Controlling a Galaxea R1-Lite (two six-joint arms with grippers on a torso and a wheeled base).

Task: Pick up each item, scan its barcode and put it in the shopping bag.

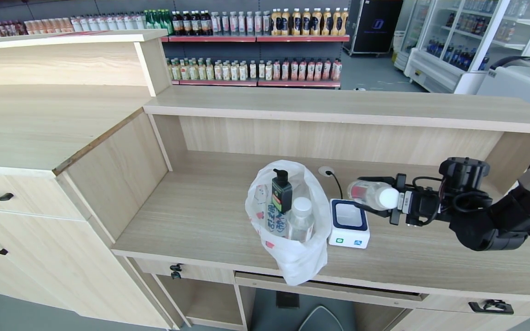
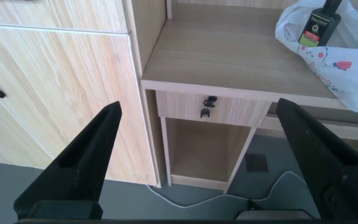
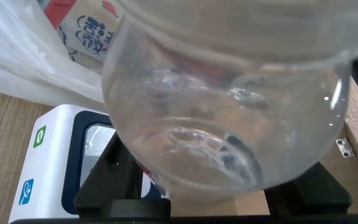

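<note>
Shop checkout, pale wood counter [image 1: 200,216], drink shelves [image 1: 256,23] behind.

Right gripper [image 1: 361,195]: jaws pinching a drink bottle [image 1: 371,194] across its body, one finger above and one below. The bottle lies on its side. Its long axis runs across the counter and points from the wrist toward the robot's left. A white rounded end faces the wrist. The right wrist view looks straight into a clear domed end [image 3: 229,124], so I cannot settle which end is cap and which is base.

Key relation: the bottle hangs over the far right corner of the scanner [image 1: 348,224], not over the middle of its window. The scanner's window [image 3: 98,140] faces up, below and to the side of the bottle. Judgement: a short shift toward the robot's left and front would bring the label over the glass.

Shopping bag [image 1: 292,262] stands just beside the scanner on the robot's left, mouth open upward. It holds a pump bottle [image 1: 281,191] and a capped bottle [image 1: 301,218], both upright, with printed packaging beside them. The right arm is the nearer one to both scanner and bag.

Left gripper [image 2: 197,104]: jaws spread wide, holding nothing. It hangs low, out in front of the counter and facing a drawer [image 2: 210,107] with a key in its lock, well apart from the scanner.

Not resolved:
- No barcode shows. A reddish label band is visible on the bottle, but which way the code faces is unknown.
- The gap between bottle and scanner is hard to judge.
- The bag's lower contents are veiled by plastic.
</note>
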